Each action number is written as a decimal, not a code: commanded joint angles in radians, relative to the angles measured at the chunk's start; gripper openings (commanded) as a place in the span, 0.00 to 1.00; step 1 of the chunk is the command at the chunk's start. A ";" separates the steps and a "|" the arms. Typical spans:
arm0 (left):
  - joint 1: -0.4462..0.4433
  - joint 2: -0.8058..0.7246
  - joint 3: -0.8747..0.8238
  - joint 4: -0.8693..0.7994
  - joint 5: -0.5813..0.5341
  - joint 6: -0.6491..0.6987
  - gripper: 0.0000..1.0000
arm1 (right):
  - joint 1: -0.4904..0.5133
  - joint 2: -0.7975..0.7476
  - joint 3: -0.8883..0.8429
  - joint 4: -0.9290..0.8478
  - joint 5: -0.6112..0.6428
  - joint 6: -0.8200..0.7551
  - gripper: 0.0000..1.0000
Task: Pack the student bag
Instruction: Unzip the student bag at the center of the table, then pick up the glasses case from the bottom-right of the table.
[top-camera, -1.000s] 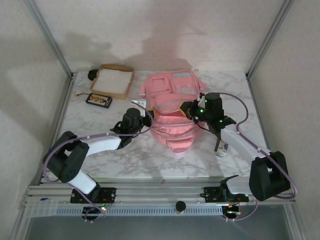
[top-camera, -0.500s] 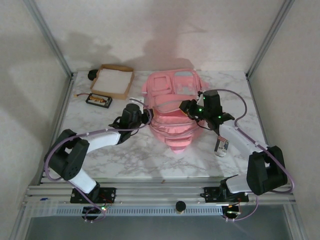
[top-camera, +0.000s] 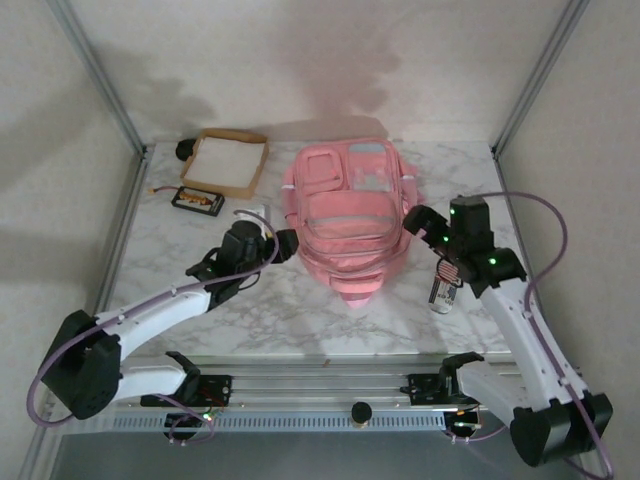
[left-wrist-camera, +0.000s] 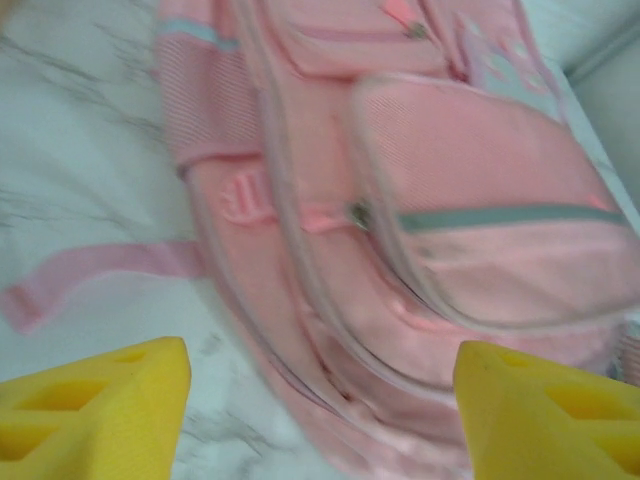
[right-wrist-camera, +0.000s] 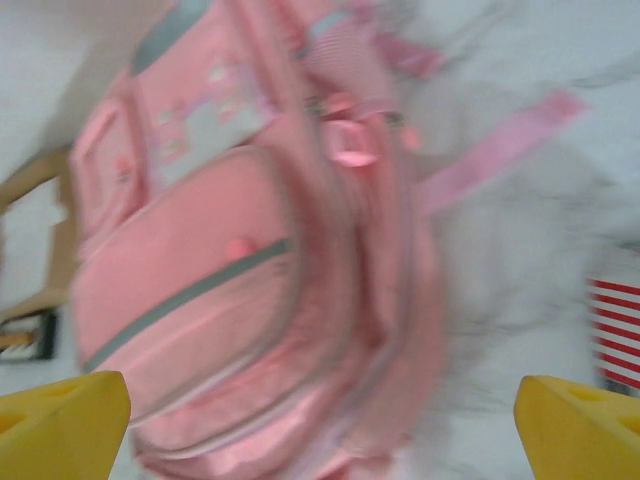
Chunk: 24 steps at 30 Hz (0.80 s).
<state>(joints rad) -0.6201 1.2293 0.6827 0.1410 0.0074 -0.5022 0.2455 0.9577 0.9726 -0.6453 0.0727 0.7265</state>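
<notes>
Left gripper (top-camera: 283, 242): jaws apart, nothing between them. It is raised at the left side of the student bag (top-camera: 345, 215), just beside it; contact cannot be confirmed. In the left wrist view, both yellow fingertips (left-wrist-camera: 95, 410) frame the bag's side, and a loose pink strap (left-wrist-camera: 100, 275) lies flat on the marble.

Right gripper (top-camera: 416, 222): jaws spread wide, holding nothing. It is positioned at the bag's right side, close to the fabric. The right wrist view is blurred, but the yellow fingertips (right-wrist-camera: 585, 430) are plainly well apart, with the bag between and beyond them.

Student bag: lying flat on the marble table (top-camera: 300, 310), middle to far area, between the two grippers, front pockets facing up.

Other items: a small cylinder with a red-and-white striped label (top-camera: 443, 290) lies on the table near the right arm, apart from the bag. A shallow cardboard tray (top-camera: 228, 162) occupies the far left corner, with a small dark device (top-camera: 197, 201) just beside its near edge.
</notes>
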 joint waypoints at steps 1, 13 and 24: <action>-0.070 -0.005 0.027 -0.037 0.055 -0.040 0.73 | -0.066 -0.035 -0.037 -0.241 0.151 0.048 0.99; -0.234 0.123 0.090 0.057 0.086 -0.099 0.79 | -0.185 0.036 -0.351 -0.015 -0.013 0.120 0.99; -0.234 0.180 0.139 0.039 0.082 -0.098 0.82 | -0.147 0.284 -0.365 0.131 0.003 0.057 0.99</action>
<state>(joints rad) -0.8513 1.3964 0.7830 0.1669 0.0868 -0.5961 0.0799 1.2118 0.5922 -0.5629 0.0620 0.8093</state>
